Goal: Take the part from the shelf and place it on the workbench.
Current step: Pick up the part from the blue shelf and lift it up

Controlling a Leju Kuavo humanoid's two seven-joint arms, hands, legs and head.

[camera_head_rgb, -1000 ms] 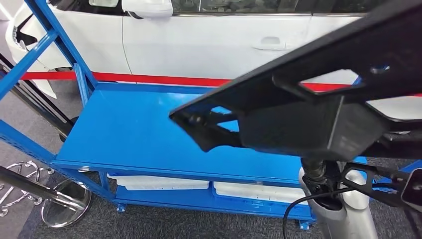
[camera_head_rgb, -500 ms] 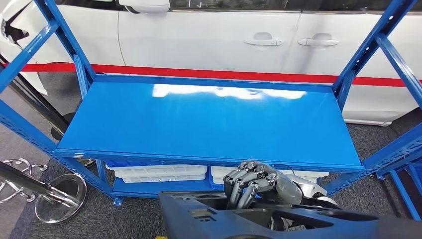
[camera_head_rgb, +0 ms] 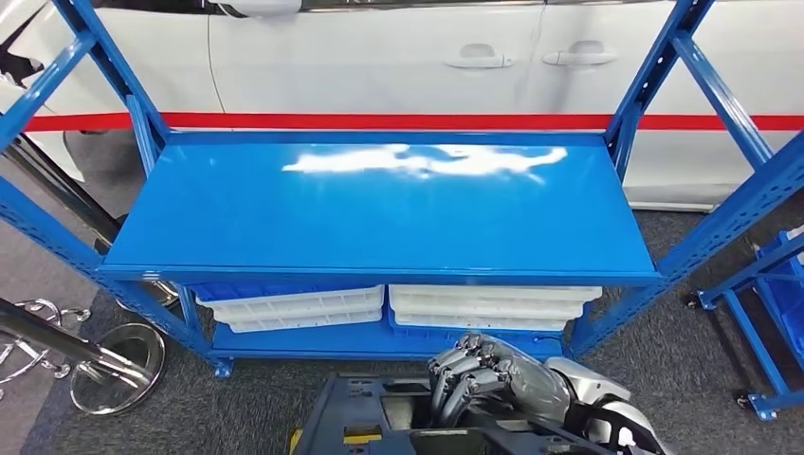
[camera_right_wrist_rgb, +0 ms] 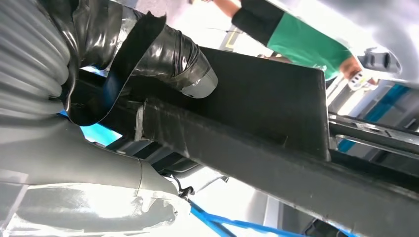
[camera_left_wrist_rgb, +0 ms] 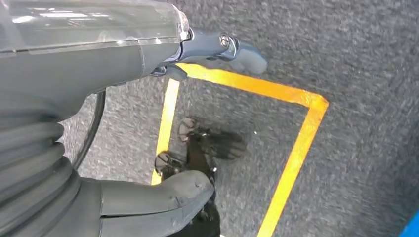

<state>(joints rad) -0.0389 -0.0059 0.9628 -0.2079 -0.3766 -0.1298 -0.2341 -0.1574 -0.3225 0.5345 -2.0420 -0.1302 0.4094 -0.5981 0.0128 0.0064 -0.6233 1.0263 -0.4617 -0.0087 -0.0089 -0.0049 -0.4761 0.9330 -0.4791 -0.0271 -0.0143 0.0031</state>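
1. Black plastic part point(camera_head_rgb: 398, 427) sits low in the head view, gripped by the right hand point(camera_head_rgb: 484, 374), whose fingers curl over its upper edge; the right wrist view shows the thumb wrapped around it.
2. Left hand point(camera_left_wrist_rgb: 217, 47) hangs over carpet and yellow floor tape point(camera_left_wrist_rgb: 296, 143), fingers apart and holding nothing.
3. Beyond, the blue shelf point(camera_head_rgb: 379, 213) stands bare on top, with white trays point(camera_head_rgb: 294, 308) below and a white car point(camera_head_rgb: 398, 57) behind.
4. Step: carrying. The part is off the shelf (no workbench in sight), so the robot must probably turn to find it.
5. A second ago the part was high across the view; now it is down low.
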